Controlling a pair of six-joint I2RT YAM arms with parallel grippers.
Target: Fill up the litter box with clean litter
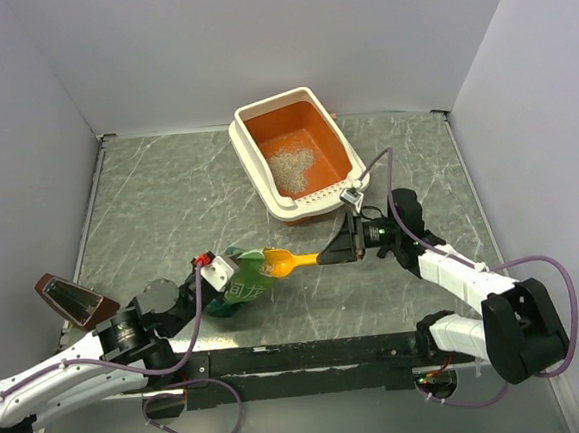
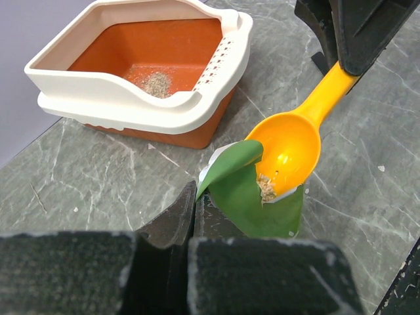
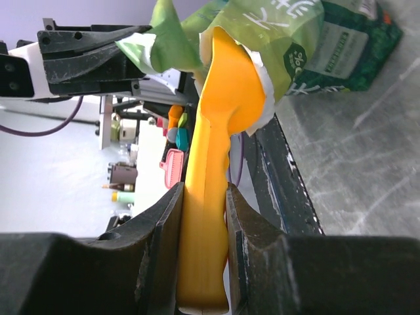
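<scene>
Item: clean litter, fine pale granules. A small heap is lying on the orange floor of the litter box, which is sitting at the far side of the table. Most of that floor is showing bare, so the filling is judged to be at an early stage. The rest of the stock is presumably sitting inside the green bag near the arms, well apart from the box. A few grains are showing at the bag's mouth, against the bowl of the yellow scoop. Handling: the litter is probably behaving as a loose, dry, free-running material, light by the scoopful, and no finger is likely to be taking hold of it directly. It is best carried in the bowl, held level, since any tilt is likely to be spilling grains onto the table. The bag is looking thin, crinkly and limp, best taken by the lip. The left gripper is doing so, clenched on a flap of that lip and holding the mouth open. The scoop is looking stiff, smooth and possibly slippery, best taken by the handle. The right gripper is clamping that handle between both jaws, with the bowl reaching into the bag's mouth.
</scene>
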